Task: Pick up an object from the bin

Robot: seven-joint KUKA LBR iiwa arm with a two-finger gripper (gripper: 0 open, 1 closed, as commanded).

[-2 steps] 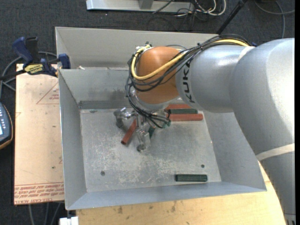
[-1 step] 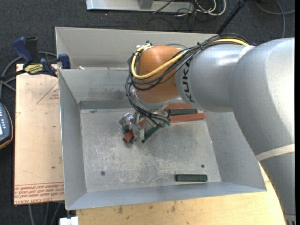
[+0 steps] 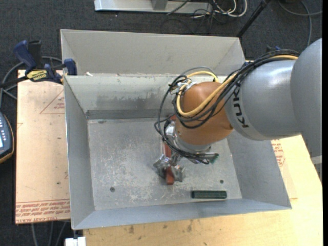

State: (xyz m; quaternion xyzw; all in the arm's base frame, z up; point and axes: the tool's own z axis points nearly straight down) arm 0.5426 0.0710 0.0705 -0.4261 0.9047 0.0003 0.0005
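My gripper (image 3: 170, 166) is down near the bin floor, a little right of the middle, under the arm's orange dome. A small red-brown thing (image 3: 168, 178) lies right at its tip, partly hidden by it, and whether it is gripped does not show. A dark, flat bar-shaped thing (image 3: 208, 194) lies on the floor near the front wall, to the right of the gripper and apart from it. A small green thing (image 3: 213, 158) peeks out from under the dome's right side.
The arm reaches in from the right and covers the back right part of the bin floor. The floor's left half is bare, scuffed metal. Sloping walls close in on all sides.
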